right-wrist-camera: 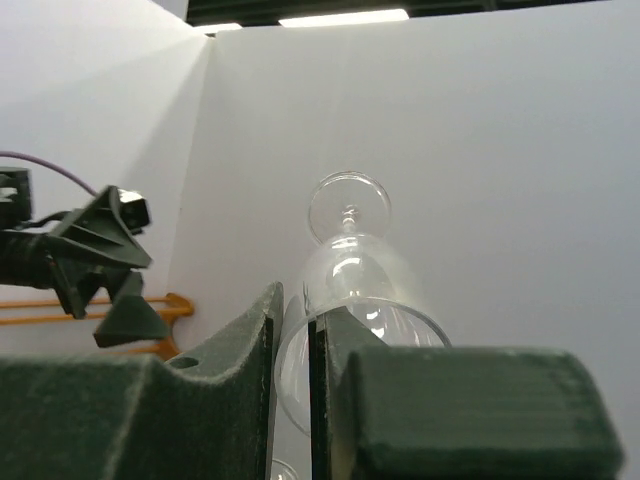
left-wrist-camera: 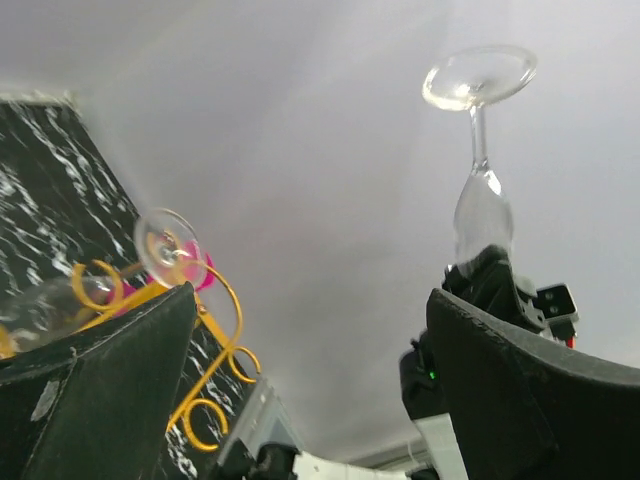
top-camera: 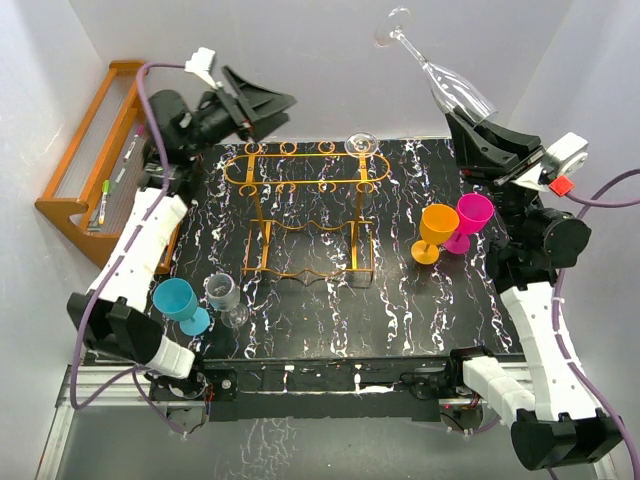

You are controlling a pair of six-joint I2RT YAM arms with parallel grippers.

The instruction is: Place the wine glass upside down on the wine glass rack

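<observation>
My right gripper is shut on the rim of a clear wine glass. It holds the glass high at the back right, tilted, with the foot up. In the right wrist view one finger is inside the bowl and one outside, the gripper pinching the rim. The orange-gold wire rack stands mid-table, to the left of and below the glass. A second clear glass hangs on its right end. My left gripper is open and empty above the rack's back left. The left wrist view shows the held glass beyond its open jaws.
A brown wooden rack stands at the far left. A teal cup and a small clear glass stand front left. An orange goblet and a magenta goblet stand right of the wire rack.
</observation>
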